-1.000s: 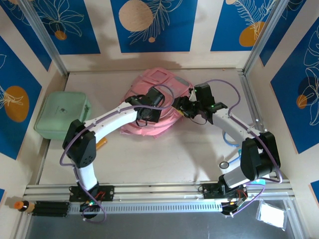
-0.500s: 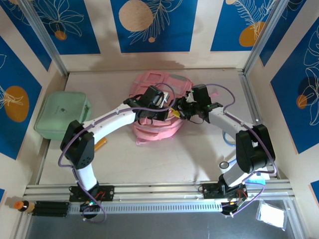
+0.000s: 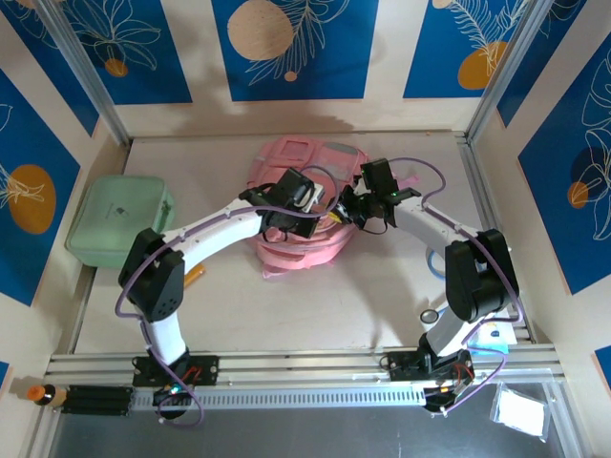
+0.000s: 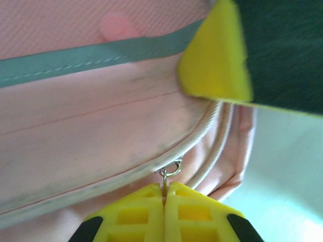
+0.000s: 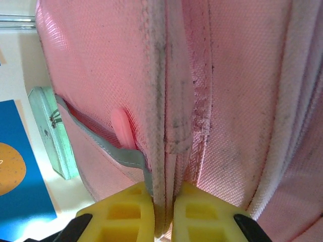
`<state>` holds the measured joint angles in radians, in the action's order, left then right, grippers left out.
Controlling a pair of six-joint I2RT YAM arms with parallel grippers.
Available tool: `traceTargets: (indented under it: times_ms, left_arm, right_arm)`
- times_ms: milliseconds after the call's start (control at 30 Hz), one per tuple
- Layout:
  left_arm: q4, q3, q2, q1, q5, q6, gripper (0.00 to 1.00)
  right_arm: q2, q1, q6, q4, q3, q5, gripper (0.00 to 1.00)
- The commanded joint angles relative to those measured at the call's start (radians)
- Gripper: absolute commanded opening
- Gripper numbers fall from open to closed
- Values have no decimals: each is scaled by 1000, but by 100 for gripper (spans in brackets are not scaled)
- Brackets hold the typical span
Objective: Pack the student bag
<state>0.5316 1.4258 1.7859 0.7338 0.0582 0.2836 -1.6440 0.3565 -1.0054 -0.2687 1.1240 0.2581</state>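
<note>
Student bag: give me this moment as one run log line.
left gripper: shut on zipper pull | right gripper: shut on student bag seam | mint-green case: apart, at left

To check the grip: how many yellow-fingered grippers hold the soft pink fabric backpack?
2. The left gripper pinches the small metal zipper pull of the soft pink fabric backpack; the right gripper clamps its piped seam.

Pale beige table, evenly lit. Boxed in by cream walls with blue panels, white leaf drawings and orange discs. Silver posts at the far corners. Grey slotted rail along the near edge.
</note>
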Motion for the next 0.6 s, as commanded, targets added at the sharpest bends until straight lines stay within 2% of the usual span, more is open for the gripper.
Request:
traceTargets:
  times_ms: [0, 367, 567]
  left_arm:
    - [71, -49, -61, -68, -76, -38, 0]
    - [19, -182, -144, -238, -97, -35, 0]
    - [0, -138, -96, -260, -85, -97, 0]
  right_arm:
    - [50, -42, 50, -53, 13, -100, 8]
    - [48, -160, 246, -149, 50, -72, 7]
    - [31, -203, 298, -164, 73, -52, 8]
